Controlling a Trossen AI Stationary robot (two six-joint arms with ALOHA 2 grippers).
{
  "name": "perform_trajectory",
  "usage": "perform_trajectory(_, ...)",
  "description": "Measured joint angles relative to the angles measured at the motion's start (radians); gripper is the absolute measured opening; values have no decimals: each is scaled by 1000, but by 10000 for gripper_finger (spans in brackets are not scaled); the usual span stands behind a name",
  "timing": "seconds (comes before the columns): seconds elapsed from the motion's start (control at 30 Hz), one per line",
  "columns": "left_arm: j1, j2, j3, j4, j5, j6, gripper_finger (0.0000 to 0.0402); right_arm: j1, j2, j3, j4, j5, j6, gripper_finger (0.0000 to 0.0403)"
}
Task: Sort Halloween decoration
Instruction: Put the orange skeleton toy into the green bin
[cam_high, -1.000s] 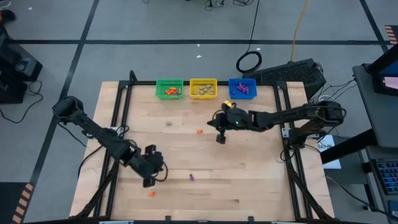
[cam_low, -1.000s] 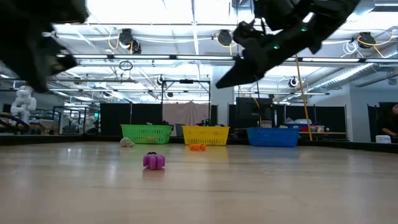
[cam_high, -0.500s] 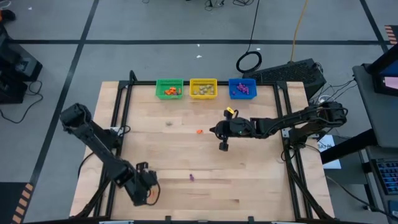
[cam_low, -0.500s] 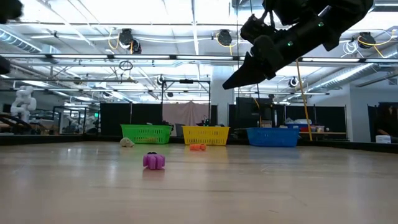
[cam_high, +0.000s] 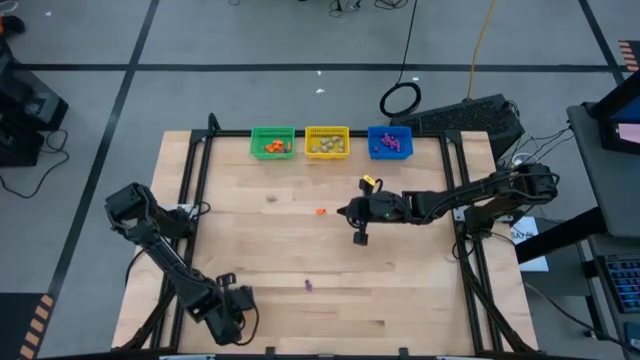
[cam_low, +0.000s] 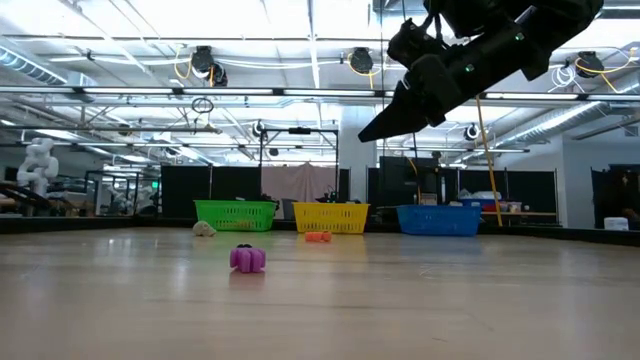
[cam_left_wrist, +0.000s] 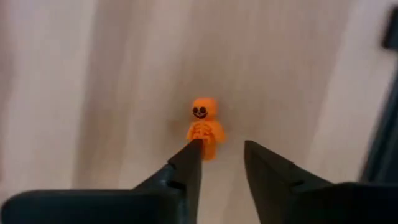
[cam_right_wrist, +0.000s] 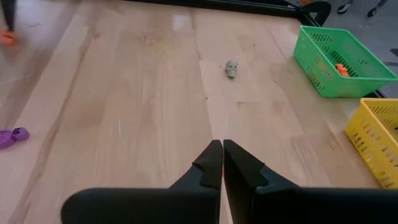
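Note:
A tiny orange skeleton figure (cam_left_wrist: 204, 127) lies flat on the wooden table near its front left. My left gripper (cam_left_wrist: 222, 152) points down over it, open, its fingertips just short of the figure's legs; in the high view the left gripper (cam_high: 232, 315) hides the figure. My right gripper (cam_right_wrist: 222, 149) is shut and empty above the table's middle (cam_high: 345, 212), raised in the low view (cam_low: 368, 133). Loose on the table lie an orange trinket (cam_high: 320, 212), a purple one (cam_high: 308, 285) and a pale skull (cam_right_wrist: 232, 68).
Green (cam_high: 272, 142), yellow (cam_high: 327, 142) and blue (cam_high: 389, 142) baskets stand in a row at the far edge, each with trinkets inside. A black frame (cam_high: 195, 170) borders the table's sides. The purple and orange trinkets lie between the two arms.
My left gripper has gone toward the table's near edge and down, stopping over the orange figure and leaving the low view. My right gripper has swung a little toward the near edge and stays shut. The trinkets have kept their places.

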Motion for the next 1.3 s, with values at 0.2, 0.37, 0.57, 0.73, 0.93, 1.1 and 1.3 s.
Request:
perform_trajectory(0.2,0,1,0,-78,-66,-64,144,11,0,0,0,0,-2,0)
perform_trajectory(0.37,0,1,0,-112,-142,-64,130,17,0,0,0,0,-1,0)
perform_trajectory(0.57,0,30,0,-46,-84,-13,61,17,0,0,0,-1,-2,0)
perform_trajectory(0.73,2,75,0,10,-47,9,38,17,0,1,1,-1,-2,0)
perform_trajectory(0.93,8,40,3,-74,-15,4,30,17,0,1,0,-1,-2,0)
perform_trajectory(1.1,30,-10,7,-114,18,42,7,17,0,1,0,-1,-6,0)
perform_trajectory(1.3,105,-78,9,-115,-29,46,5,17,1,1,2,-1,-10,0)
